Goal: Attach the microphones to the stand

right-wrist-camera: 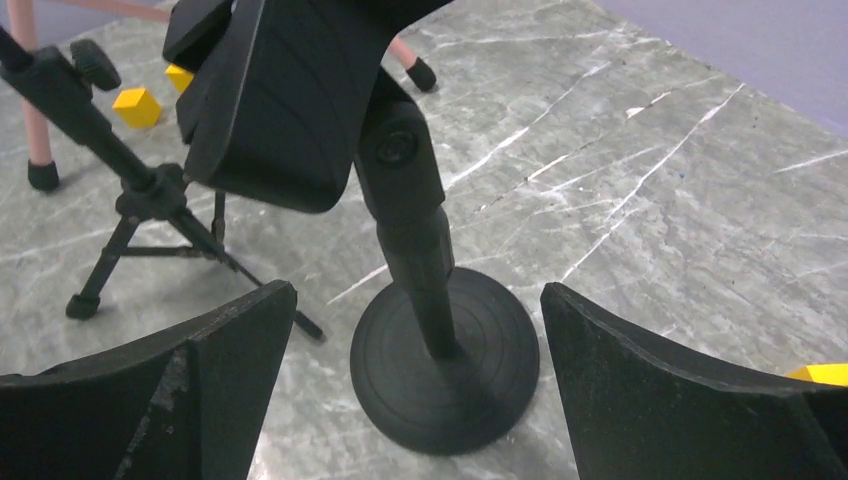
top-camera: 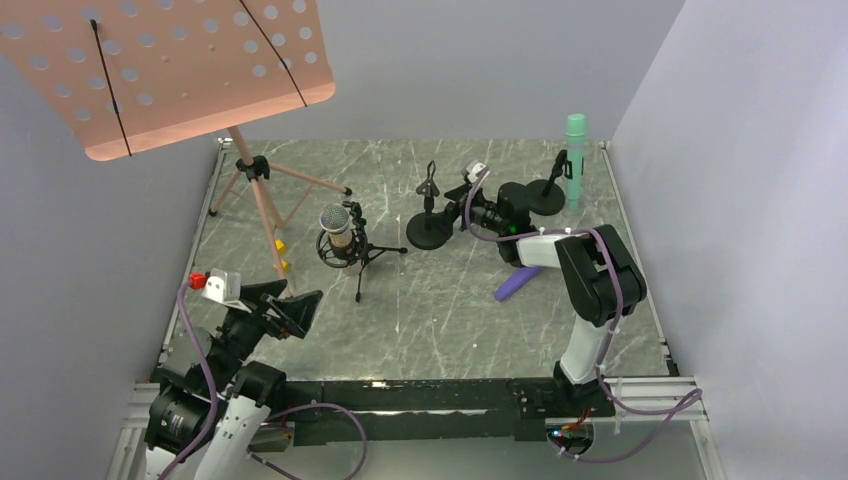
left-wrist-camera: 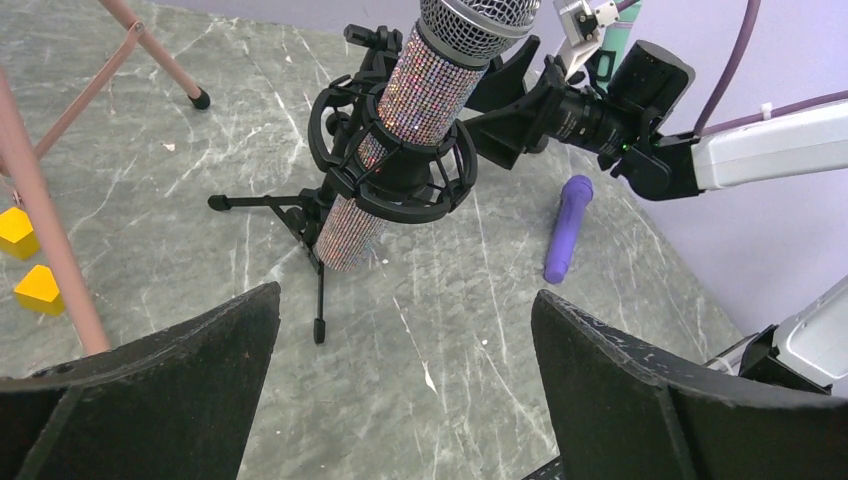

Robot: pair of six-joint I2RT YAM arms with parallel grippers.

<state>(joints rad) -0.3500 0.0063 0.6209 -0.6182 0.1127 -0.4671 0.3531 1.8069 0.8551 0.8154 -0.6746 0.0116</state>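
Grey marble table [top-camera: 420, 330], two microphones apparently mounted: the glittery microphone [left-wrist-camera: 400, 100] in its tripod cradle [left-wrist-camera: 410, 205], the teal microphone [top-camera: 575, 150] upright far right. Nearby the purple microphone [top-camera: 516, 283] lies flat; the right gripper [right-wrist-camera: 415, 300] gapes before the round-based stand [right-wrist-camera: 440, 380], the left gripper [left-wrist-camera: 405, 300] likewise spread. Next, likely: gripping that stand.

Glittery microphone [left-wrist-camera: 395, 125] with silver mesh head [left-wrist-camera: 480, 15]; matt black stand base [right-wrist-camera: 470, 395]; marbled table [left-wrist-camera: 450, 330].

The table [top-camera: 440, 320] has a grey marbled top. The purple microphone [top-camera: 517, 283] lies flat on it. A pink music stand [top-camera: 262, 195], a black tripod stand [top-camera: 362, 258] and two round-base stands [top-camera: 430, 235] rest on it. Yellow cubes [top-camera: 283, 245] lie by the pink legs.
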